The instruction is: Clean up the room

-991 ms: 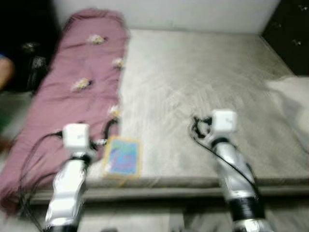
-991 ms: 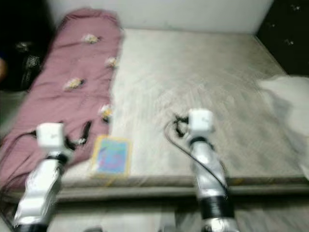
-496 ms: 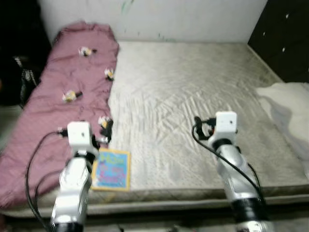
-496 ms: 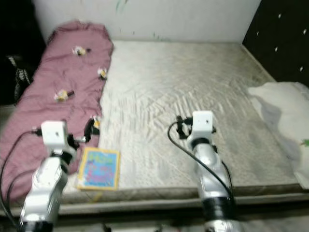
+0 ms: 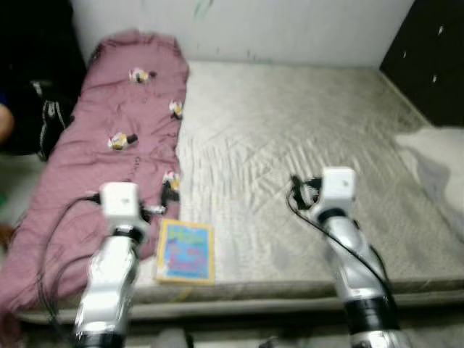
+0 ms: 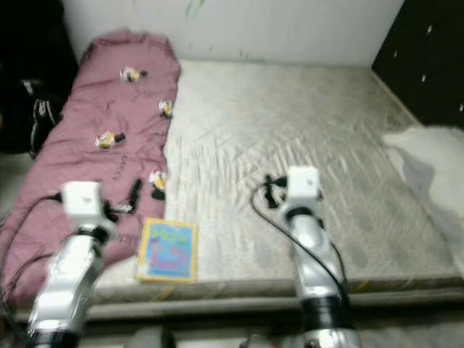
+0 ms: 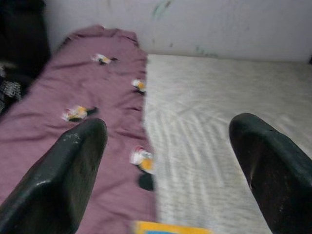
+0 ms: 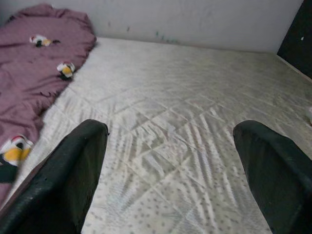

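Note:
A bare grey-white mattress (image 5: 290,123) lies before me, with a purple blanket (image 5: 109,123) printed with small penguins along its left side. A colourful blue and yellow book (image 5: 186,251) lies flat at the mattress's front edge, beside the blanket; its yellow edge (image 7: 165,227) shows in the left wrist view. My left gripper (image 5: 165,197) hovers open just behind the book, over the blanket's border. Over the middle of the mattress my right gripper (image 5: 296,190) is open with nothing between its fingers (image 8: 73,165).
A white cloth (image 5: 438,156) lies on the mattress's right side, below a dark cabinet (image 5: 428,51). Dark clutter (image 5: 40,87) and part of a person (image 5: 3,119) are at the far left. A pale wall (image 5: 290,25) runs behind the bed.
The camera has shifted, so the whole picture has moved a little. Both arms hold the same pose over the bed, and the book lies where it was.

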You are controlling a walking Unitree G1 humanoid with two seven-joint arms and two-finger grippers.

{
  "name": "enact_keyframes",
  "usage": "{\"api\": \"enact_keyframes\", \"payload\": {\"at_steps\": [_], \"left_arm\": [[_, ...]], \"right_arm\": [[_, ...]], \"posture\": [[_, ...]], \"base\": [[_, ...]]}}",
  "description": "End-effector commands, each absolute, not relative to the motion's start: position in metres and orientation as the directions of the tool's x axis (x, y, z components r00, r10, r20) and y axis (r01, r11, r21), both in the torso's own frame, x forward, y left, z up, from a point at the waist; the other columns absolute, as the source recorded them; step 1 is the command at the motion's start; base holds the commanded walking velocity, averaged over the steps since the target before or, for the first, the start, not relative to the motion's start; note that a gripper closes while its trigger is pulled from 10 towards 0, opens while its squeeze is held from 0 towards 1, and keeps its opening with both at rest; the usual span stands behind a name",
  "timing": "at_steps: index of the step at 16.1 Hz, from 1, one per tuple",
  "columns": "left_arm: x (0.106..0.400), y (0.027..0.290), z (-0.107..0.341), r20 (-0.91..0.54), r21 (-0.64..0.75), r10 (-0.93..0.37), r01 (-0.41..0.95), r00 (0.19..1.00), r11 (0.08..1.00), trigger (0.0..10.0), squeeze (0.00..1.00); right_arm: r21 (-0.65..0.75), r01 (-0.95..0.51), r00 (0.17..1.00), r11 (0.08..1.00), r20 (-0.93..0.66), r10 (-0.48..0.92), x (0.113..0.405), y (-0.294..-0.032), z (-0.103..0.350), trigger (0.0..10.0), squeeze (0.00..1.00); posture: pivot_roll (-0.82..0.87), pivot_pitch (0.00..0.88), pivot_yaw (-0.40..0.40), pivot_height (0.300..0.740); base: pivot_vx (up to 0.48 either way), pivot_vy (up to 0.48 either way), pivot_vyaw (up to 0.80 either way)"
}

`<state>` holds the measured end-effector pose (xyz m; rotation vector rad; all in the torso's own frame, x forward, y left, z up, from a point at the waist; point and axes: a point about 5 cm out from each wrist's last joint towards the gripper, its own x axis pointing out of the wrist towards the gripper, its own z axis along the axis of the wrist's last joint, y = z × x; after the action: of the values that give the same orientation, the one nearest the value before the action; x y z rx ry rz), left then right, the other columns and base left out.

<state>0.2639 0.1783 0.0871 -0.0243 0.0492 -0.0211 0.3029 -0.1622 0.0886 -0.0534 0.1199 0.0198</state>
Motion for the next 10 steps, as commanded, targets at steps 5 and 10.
{"api": "enact_keyframes", "payload": {"at_steps": [5,10], "left_arm": [[0.2651,0.1708,0.0864,-0.052,-0.047,-0.035,0.032,0.998,0.998,10.0,0.0],[0.2652,0.172,0.0875,-0.039,-0.013,-0.012,0.012,0.999,1.0,10.0,0.0]], "right_arm": [[-0.065,0.006,0.993,0.998,-0.113,-0.014,0.3034,-0.1731,0.0908,10.0,0.0],[-0.064,0.002,0.994,0.998,-0.111,-0.009,0.3041,-0.1714,0.0906,10.0,0.0]], "posture": [[-0.02,0.0,-0.036,0.74],[-0.02,0.0,-0.034,0.74]], "base": [[0.0,0.48,0.0],[0.0,0.46,0.0]]}}
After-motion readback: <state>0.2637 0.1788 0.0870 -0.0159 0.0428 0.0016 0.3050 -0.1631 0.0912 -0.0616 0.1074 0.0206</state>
